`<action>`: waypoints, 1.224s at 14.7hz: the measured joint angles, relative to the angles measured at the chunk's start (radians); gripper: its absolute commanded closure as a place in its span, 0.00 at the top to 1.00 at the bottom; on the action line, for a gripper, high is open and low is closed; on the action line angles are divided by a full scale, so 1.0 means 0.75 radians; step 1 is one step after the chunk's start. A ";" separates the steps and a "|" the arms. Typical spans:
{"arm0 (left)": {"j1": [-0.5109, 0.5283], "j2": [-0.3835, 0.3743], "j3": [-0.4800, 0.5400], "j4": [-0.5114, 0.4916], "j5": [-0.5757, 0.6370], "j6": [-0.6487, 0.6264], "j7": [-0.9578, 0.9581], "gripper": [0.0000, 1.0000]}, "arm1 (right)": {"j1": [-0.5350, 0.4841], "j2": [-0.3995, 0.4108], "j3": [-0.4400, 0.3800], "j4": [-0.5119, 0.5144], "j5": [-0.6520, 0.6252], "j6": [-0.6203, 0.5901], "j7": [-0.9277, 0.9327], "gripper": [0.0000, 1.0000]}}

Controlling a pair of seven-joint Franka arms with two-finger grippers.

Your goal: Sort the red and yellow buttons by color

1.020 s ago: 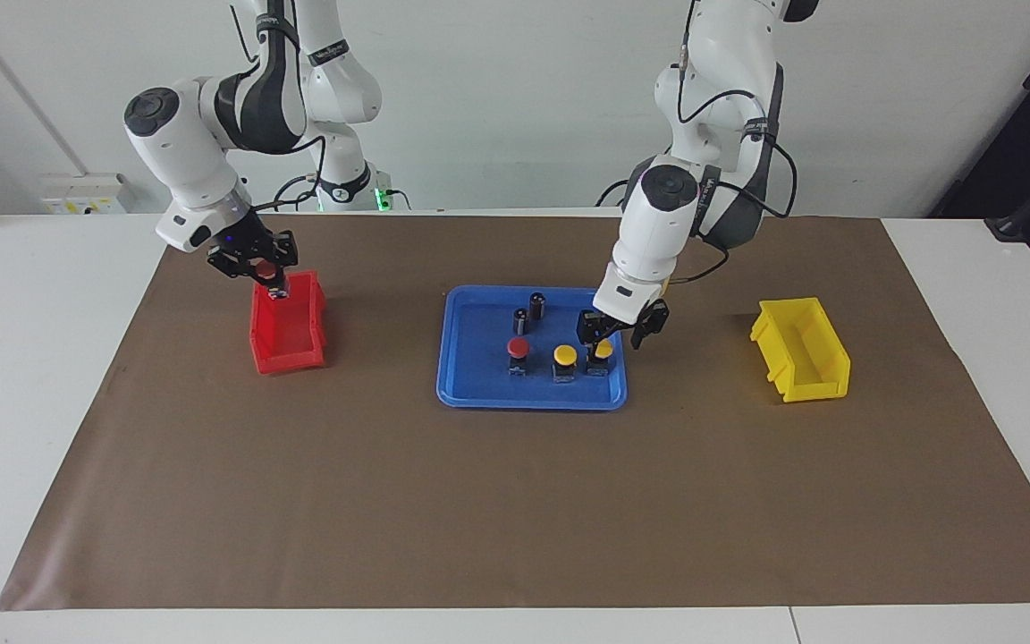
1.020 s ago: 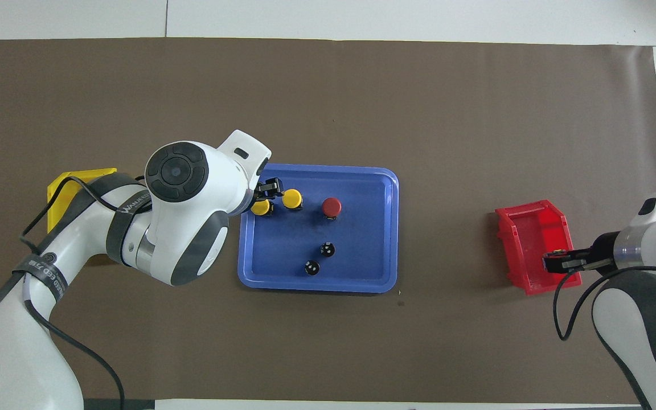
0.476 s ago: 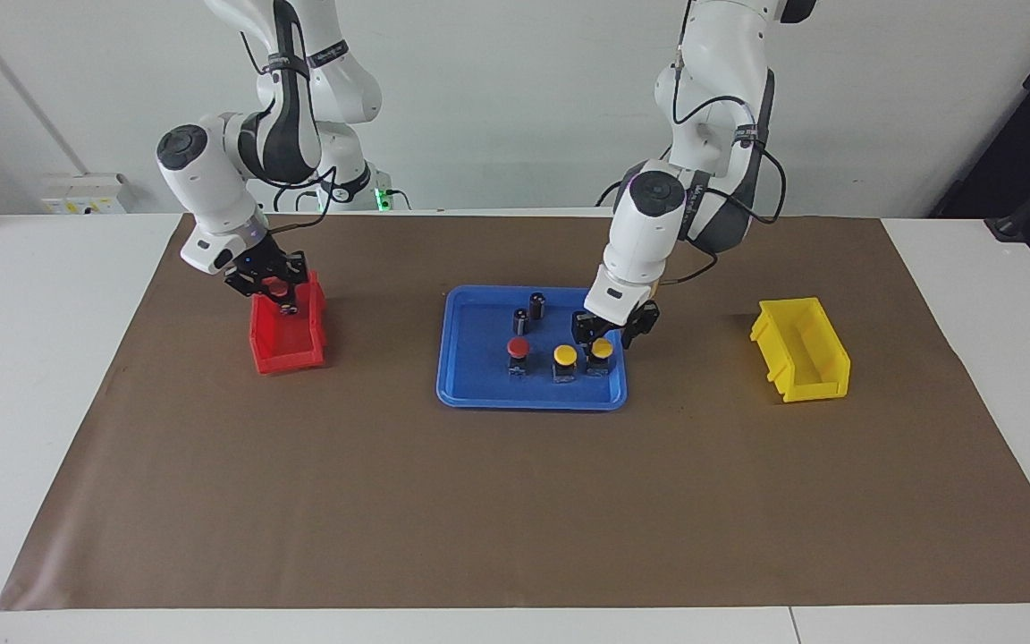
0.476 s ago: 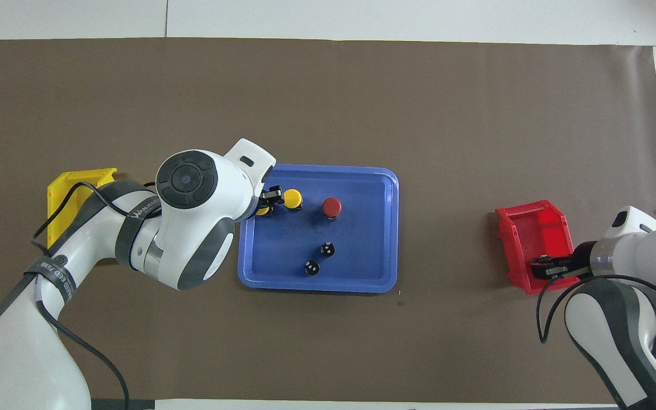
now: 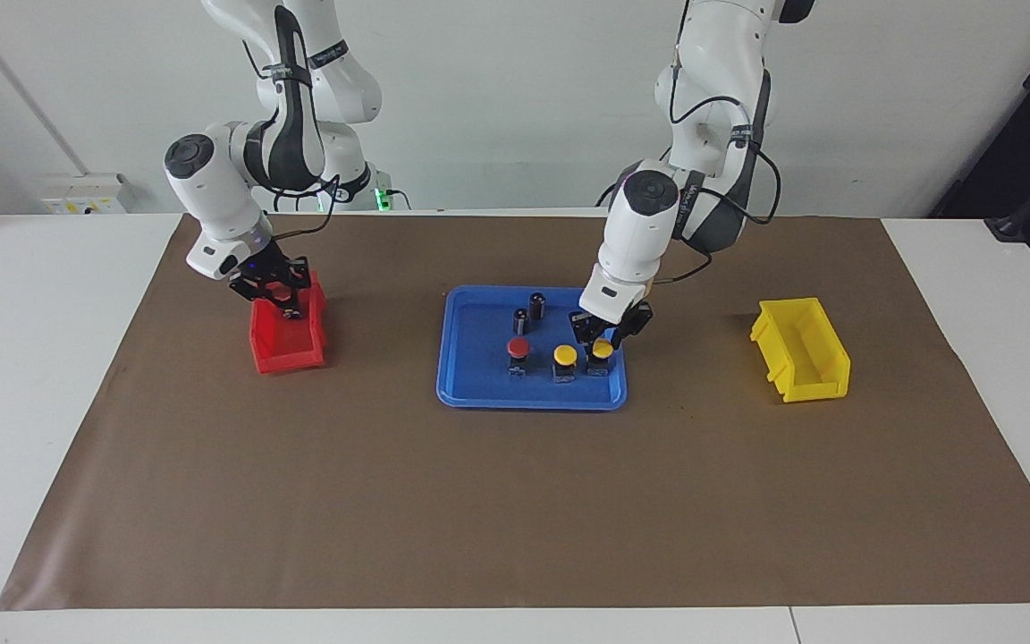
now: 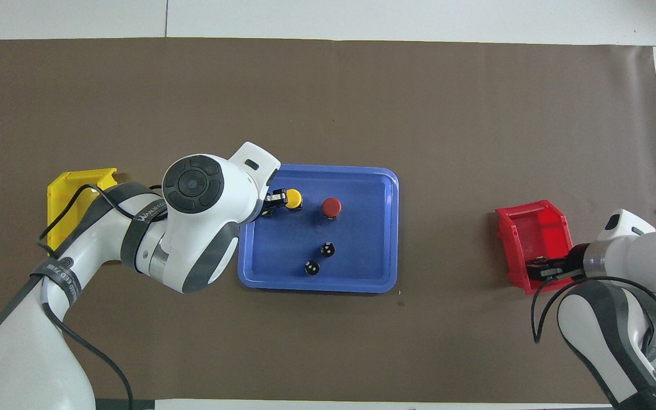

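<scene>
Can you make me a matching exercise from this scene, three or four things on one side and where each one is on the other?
Things:
1. left pincer
2. right pincer
3. red button
4. yellow bin

Places:
A. over the red bin
B. on the mat, at the left arm's end of the table
C. in the blue tray, beside a yellow button
D. closing on the tray's yellow button nearest the yellow bin

Pairs: 1-D, 2-A, 3-C, 4-B
</scene>
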 measured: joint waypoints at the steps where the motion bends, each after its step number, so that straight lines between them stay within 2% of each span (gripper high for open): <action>1: -0.001 0.000 0.000 0.007 0.000 -0.013 -0.007 0.01 | 0.000 0.000 0.000 -0.004 0.000 0.009 0.000 0.39; 3: -0.001 -0.006 0.002 0.080 0.000 -0.139 -0.032 0.01 | 0.000 0.000 0.000 -0.008 0.000 0.012 0.000 0.57; 4: -0.001 -0.022 0.006 0.139 0.000 -0.233 -0.034 0.01 | 0.000 0.000 0.000 -0.009 0.000 0.012 0.000 0.61; 7: 0.051 -0.139 0.029 0.272 0.006 -0.500 0.061 0.01 | 0.000 0.000 0.000 -0.008 0.001 0.013 0.000 0.63; 9: 0.185 -0.235 0.038 0.279 0.008 -0.597 0.249 0.01 | 0.000 0.000 0.000 -0.003 0.001 0.013 0.000 0.63; 11: 0.353 -0.281 0.047 0.258 0.008 -0.626 0.464 0.01 | 0.000 0.000 0.000 0.020 0.001 0.000 0.000 0.63; 14: 0.585 -0.280 0.055 0.204 0.008 -0.619 0.743 0.01 | -0.001 0.002 0.000 0.127 0.001 -0.124 0.000 0.63; 16: 0.689 -0.279 0.057 0.179 0.008 -0.606 0.833 0.01 | -0.001 0.003 0.000 0.202 0.001 -0.205 0.000 0.63; 17: 0.718 -0.279 0.057 0.162 0.008 -0.591 0.852 0.01 | -0.001 0.004 0.000 0.231 0.001 -0.234 0.000 0.67; 18: 0.736 -0.279 0.057 0.133 0.008 -0.569 0.869 0.01 | 0.000 0.005 0.001 0.265 0.002 -0.269 0.004 0.75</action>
